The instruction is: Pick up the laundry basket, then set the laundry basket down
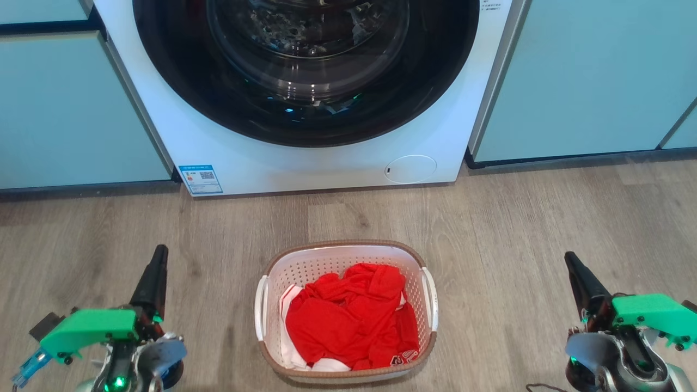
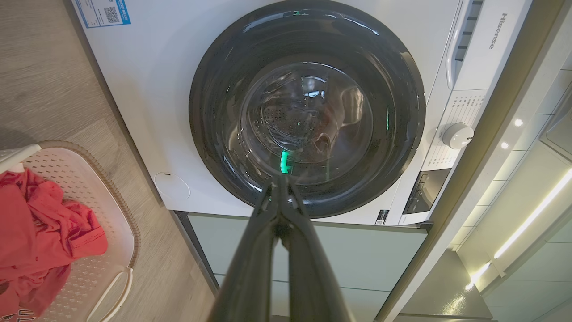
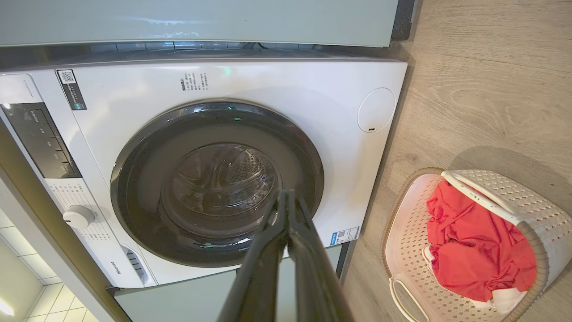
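The laundry basket (image 1: 305,267) stands on the wood floor in front of the washing machine, white and perforated with a brown rim, red clothes heaped inside. It also appears at the left edge of the left wrist view (image 2: 114,214) and at the lower right of the right wrist view (image 3: 532,210). My left gripper (image 1: 161,249) is shut and empty, well to the basket's left. On the far side, my right gripper (image 1: 568,256) is shut and empty too. Both point toward the machine, fingertips pressed together (image 2: 279,181) (image 3: 286,194).
A white front-loading washing machine (image 1: 326,158) with a dark round door stands straight ahead between pale teal cabinets (image 1: 65,109). Wood floor (image 1: 490,228) stretches between the machine and the basket and out to either side.
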Controlling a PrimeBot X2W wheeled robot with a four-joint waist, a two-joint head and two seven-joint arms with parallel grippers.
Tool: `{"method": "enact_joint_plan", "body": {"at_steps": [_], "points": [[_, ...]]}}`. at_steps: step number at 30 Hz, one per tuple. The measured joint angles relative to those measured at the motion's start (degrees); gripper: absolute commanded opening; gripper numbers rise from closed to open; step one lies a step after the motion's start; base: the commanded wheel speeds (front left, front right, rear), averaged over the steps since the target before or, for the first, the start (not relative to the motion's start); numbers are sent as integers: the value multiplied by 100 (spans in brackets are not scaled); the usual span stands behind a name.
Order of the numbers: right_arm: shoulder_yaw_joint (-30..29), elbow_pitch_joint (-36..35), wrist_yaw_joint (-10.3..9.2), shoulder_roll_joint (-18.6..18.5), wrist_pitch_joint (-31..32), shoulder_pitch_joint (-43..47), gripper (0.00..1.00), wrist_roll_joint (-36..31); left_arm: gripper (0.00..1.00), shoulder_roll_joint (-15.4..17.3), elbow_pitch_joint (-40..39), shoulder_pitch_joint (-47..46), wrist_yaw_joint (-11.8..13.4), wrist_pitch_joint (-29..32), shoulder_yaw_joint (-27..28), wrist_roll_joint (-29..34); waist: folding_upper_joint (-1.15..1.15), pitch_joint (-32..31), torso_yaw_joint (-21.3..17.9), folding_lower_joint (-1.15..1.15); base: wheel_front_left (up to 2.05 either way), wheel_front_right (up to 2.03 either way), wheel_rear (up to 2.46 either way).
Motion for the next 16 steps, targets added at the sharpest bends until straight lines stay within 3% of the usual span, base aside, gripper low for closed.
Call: {"method": "enact_joint_plan", "body": {"at_steps": [16], "points": [[-33, 0, 0, 2, 22, 0, 0, -1, 0, -12, 1, -4, 0, 8, 20, 11, 0, 0, 0, 0, 0, 0, 0]]}}
